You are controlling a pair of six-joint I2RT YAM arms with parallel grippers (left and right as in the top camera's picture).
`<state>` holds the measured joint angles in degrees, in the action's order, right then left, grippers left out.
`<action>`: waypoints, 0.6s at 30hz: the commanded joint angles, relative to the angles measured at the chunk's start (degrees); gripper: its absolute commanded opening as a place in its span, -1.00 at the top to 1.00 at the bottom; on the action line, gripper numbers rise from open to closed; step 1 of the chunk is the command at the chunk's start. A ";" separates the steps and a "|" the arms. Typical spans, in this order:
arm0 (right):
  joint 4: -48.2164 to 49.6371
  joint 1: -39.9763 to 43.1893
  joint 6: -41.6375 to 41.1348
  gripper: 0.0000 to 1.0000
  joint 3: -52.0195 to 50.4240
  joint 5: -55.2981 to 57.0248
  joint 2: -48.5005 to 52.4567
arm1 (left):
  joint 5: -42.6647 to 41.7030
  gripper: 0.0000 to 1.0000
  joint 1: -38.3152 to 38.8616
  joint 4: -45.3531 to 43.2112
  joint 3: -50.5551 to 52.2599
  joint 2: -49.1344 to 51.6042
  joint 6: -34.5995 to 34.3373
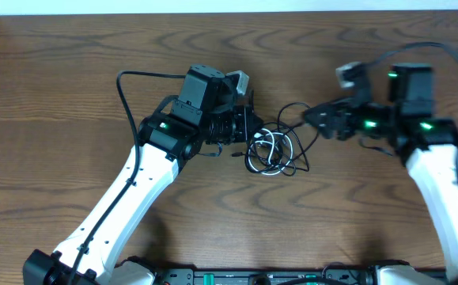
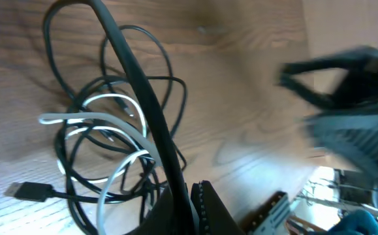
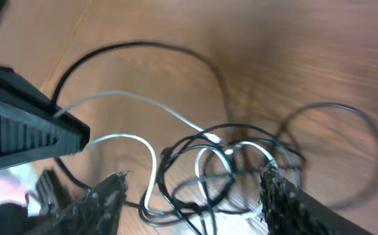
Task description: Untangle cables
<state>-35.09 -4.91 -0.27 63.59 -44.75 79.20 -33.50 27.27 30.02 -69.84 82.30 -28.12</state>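
Note:
The cables (image 1: 272, 150) lie in a tangle of black and white loops on the wooden table between my two grippers. My left gripper (image 1: 251, 131) sits at the tangle's left edge. In the left wrist view it (image 2: 192, 189) is shut on a black cable (image 2: 143, 98) that runs up out of the jaws. Beside it lie a white cable (image 2: 91, 119) and a black plug (image 2: 31, 191). My right gripper (image 1: 308, 117) hovers at the tangle's upper right. In its wrist view it (image 3: 194, 173) is open, its fingers astride the loops (image 3: 202, 163) without closing on them.
The brown wooden table (image 1: 70, 63) reaches to a white strip at the far edge. The left arm's own thick wire (image 1: 122, 83) arches over the table behind its wrist. The left gripper (image 3: 38, 134) shows at the left of the right wrist view.

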 commanded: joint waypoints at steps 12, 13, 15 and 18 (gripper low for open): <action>10.27 -6.78 13.55 -0.12 0.09 -31.12 22.71 | -5.11 0.85 0.00 -0.96 -0.68 -0.11 -0.28; 10.29 -6.78 14.56 -0.11 0.09 -33.33 23.69 | -5.11 0.85 0.00 -0.96 -0.68 -0.11 -0.28; 10.56 -6.78 16.79 -0.11 0.11 -38.45 25.46 | -5.11 0.85 0.00 -0.98 -0.68 -0.11 -0.28; 11.63 -6.84 18.34 -0.08 0.09 -44.06 27.04 | -5.09 0.85 0.00 -0.98 -0.68 -0.11 -0.28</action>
<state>-24.23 -11.60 13.54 63.59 -77.32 105.19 -37.43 27.27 29.36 -69.84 82.30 -28.49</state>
